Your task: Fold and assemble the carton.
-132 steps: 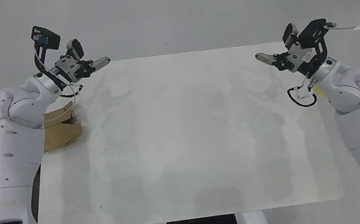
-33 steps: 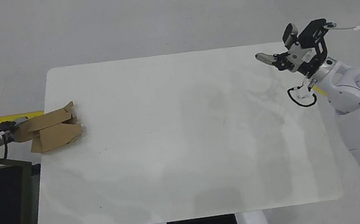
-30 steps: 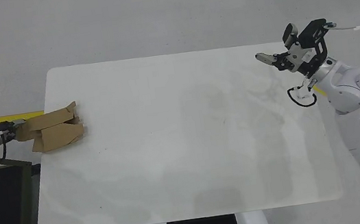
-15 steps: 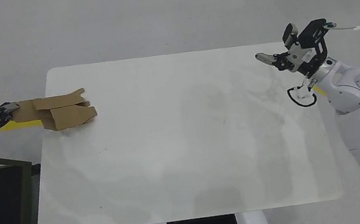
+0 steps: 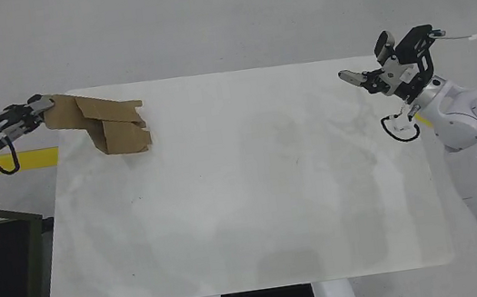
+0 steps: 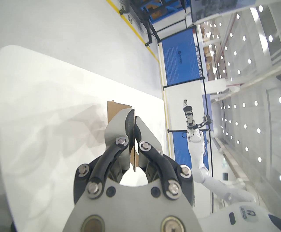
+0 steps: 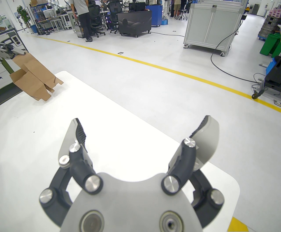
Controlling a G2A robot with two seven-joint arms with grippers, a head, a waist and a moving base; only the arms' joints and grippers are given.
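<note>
A brown cardboard carton point(image 5: 108, 123), partly folded with loose flaps, hangs over the table's far left corner. My left gripper point(image 5: 44, 108) is shut on one of its flaps at the table's edge; the left wrist view shows the cardboard point(image 6: 112, 111) edge-on, pinched in the left gripper point(image 6: 132, 120). The carton point(image 7: 33, 80) also appears far off in the right wrist view, with its lower end near the tabletop. My right gripper point(image 5: 348, 77) stands open over the far right corner, and in its own wrist view the right gripper point(image 7: 142, 127) holds nothing.
The white table point(image 5: 244, 184) spreads wide and bare between the two arms. Yellow floor tape point(image 5: 11, 163) runs past the left edge. Beyond the far edge lies grey floor.
My left arm has lifted the carton from the left edge and swung it toward the far left corner, farther over the table. The right arm has not moved.
</note>
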